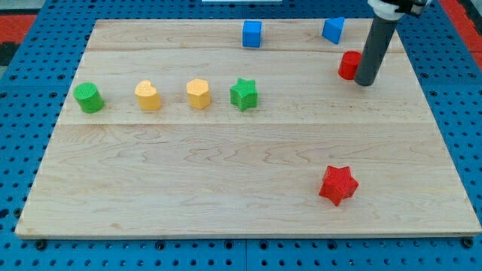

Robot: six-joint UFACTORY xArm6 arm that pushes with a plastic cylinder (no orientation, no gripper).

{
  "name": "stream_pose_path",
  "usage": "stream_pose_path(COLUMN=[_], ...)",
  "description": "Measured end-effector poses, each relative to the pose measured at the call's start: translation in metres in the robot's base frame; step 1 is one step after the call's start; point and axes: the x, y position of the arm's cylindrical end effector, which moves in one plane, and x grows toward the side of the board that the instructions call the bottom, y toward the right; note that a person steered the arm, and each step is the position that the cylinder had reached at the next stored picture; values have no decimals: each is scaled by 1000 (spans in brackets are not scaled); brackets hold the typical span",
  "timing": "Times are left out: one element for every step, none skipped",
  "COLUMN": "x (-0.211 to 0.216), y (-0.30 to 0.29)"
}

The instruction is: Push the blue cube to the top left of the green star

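The blue cube (251, 34) sits near the board's top edge, a little right of centre. The green star (244, 94) lies below it, at mid-height of the board's upper half. My tip (364, 81) rests on the board at the view's upper right, far to the right of both. It stands right beside a red block (348, 65), whose shape is partly hidden by the rod.
A second blue block (333, 30) lies at the top right. A yellow hexagon-like block (198, 93), a yellow heart-like block (148, 96) and a green block (89, 98) line up left of the star. A red star (337, 185) lies at lower right.
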Motion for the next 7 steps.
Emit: stream_pose_path(x=[-8, -97, -162, -166, -105, -56, -122], y=[-84, -60, -86, -159, -178, -157, -149])
